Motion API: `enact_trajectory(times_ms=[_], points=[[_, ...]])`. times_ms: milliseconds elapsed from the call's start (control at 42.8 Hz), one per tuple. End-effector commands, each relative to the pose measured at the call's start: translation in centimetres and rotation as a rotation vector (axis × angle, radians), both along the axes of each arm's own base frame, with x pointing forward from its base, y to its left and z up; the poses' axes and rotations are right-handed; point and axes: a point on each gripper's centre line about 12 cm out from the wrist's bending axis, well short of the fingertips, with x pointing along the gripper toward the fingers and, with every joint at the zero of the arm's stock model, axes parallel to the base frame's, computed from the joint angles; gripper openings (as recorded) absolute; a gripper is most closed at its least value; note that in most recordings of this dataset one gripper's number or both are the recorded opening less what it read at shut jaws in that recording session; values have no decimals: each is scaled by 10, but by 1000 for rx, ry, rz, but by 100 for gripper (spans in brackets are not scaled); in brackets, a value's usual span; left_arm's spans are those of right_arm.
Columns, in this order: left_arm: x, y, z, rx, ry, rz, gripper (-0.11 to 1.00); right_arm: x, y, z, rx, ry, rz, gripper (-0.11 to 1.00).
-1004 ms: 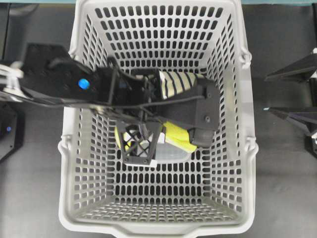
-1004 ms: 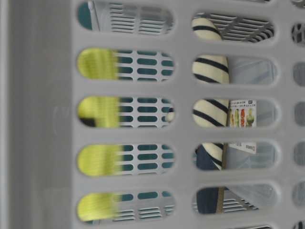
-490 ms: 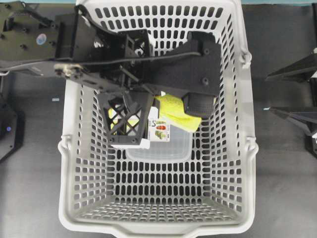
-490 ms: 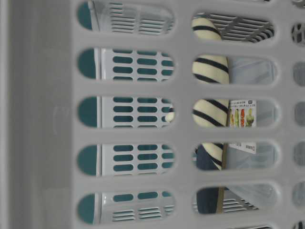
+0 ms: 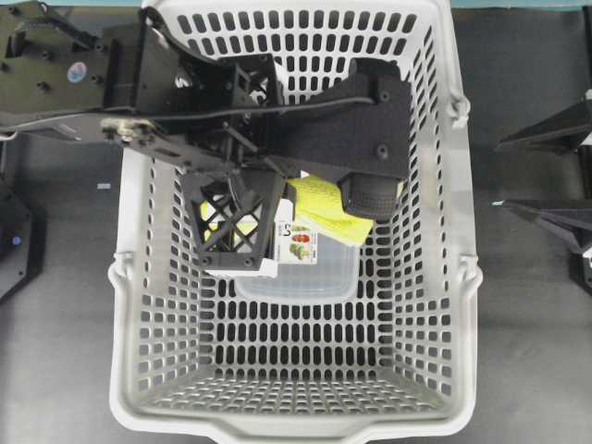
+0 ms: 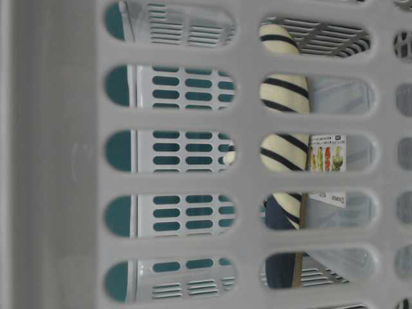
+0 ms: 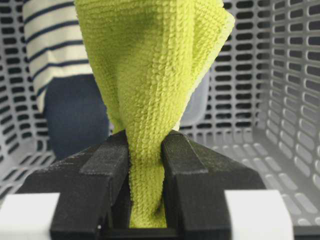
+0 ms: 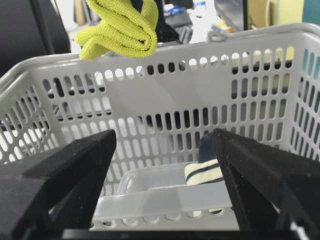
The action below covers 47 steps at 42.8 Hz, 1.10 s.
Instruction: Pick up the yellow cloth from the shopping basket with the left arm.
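Note:
My left gripper [image 5: 310, 211] is shut on the yellow cloth [image 5: 329, 209], pinching one bunched end. In the left wrist view the cloth [image 7: 150, 65] hangs from the closed jaws of the gripper [image 7: 146, 150] over the basket floor. In the right wrist view the cloth [image 8: 120, 30] hangs clear above the rim of the light-grey shopping basket [image 8: 175, 75]. The basket [image 5: 462, 277] fills the middle of the overhead view. My right gripper [image 5: 499, 174] is open and empty outside the basket's right wall, as the right wrist view [image 8: 165, 165] also shows.
A cream-and-navy striped slipper [image 7: 50, 45] and a clear plastic container [image 5: 296, 273] lie in the basket. The slipper [image 6: 283, 151] also shows through the slots of the basket wall [image 6: 58, 161]. My left arm hides the slipper from above.
My left gripper has risen out of the basket with the yellow cloth and moved toward the far side. The cloth has left the table-level view. The last half second shows almost no movement.

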Motion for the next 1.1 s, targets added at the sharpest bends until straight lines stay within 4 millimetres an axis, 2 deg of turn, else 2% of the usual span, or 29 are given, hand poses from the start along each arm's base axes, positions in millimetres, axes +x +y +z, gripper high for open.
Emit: enact_trajectory(times_ms=[0,1074], points=[[-6,1,17,-1,-49,2,13,1,0,3,1,-8,-2,75],[-8,1,13,0,-9,5,13,1,0,3,1,-11,-2,75]])
